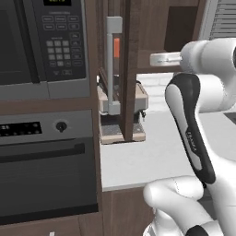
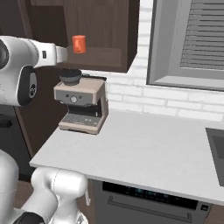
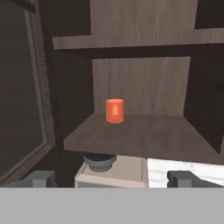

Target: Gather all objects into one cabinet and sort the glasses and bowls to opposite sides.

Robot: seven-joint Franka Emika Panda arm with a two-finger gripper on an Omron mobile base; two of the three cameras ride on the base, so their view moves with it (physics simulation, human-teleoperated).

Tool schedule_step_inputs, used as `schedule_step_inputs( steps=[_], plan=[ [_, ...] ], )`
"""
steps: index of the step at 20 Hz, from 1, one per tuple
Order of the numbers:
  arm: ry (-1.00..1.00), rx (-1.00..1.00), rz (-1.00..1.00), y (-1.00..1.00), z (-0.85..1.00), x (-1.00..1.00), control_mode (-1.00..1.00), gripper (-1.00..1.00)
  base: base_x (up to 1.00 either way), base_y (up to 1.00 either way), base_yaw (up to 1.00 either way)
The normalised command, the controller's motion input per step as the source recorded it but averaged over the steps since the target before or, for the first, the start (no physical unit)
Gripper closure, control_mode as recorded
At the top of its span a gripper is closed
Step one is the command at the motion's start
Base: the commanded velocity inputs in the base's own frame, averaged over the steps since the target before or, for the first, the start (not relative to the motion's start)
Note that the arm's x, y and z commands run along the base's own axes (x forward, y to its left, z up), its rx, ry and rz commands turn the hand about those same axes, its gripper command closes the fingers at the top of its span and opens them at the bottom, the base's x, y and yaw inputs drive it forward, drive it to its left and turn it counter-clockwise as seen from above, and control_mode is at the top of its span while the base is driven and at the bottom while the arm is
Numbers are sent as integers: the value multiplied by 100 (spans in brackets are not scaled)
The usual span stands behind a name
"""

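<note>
One orange mug point(image 3: 115, 110) stands upright on the bottom board of the open dark-brown cabinet point(image 3: 140, 78), towards its back left; it also shows as the orange mug point(image 2: 79, 43) and the orange mug point(image 1: 116, 47). My gripper point(image 3: 111, 178) is open, with nothing between its fingertips point(image 3: 40, 178). It faces the cabinet opening from in front at about the mug's height, well short of the mug. In the right base view my hand point(image 2: 60, 54) sits just left of the mug. A shelf point(image 3: 131, 40) runs above the mug. The bowls are out of view.
A coffee machine point(image 2: 81, 105) with a dark round top stands on the pale counter point(image 2: 144, 148) right under the cabinet. The opened cabinet door point(image 1: 130, 69) with its grey bar handle point(image 1: 112, 64) juts out on the left. A microwave point(image 1: 41, 41) and an oven point(image 1: 46, 166) are further left, a window point(image 2: 192, 39) to the right.
</note>
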Motion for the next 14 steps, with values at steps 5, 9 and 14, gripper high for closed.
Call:
schedule_step_inputs(
  steps=[5, 9, 14],
  plan=[
    [6, 2, 2, 0, -2, 45, -100, -100, 0, 0, 0],
    [6, 3, 3, 0, -9, 63, -100, -100, 0, 0, 0],
    [1, 12, 0, -2, -23, 72, -100, -100, 0, 0, 0]
  ],
)
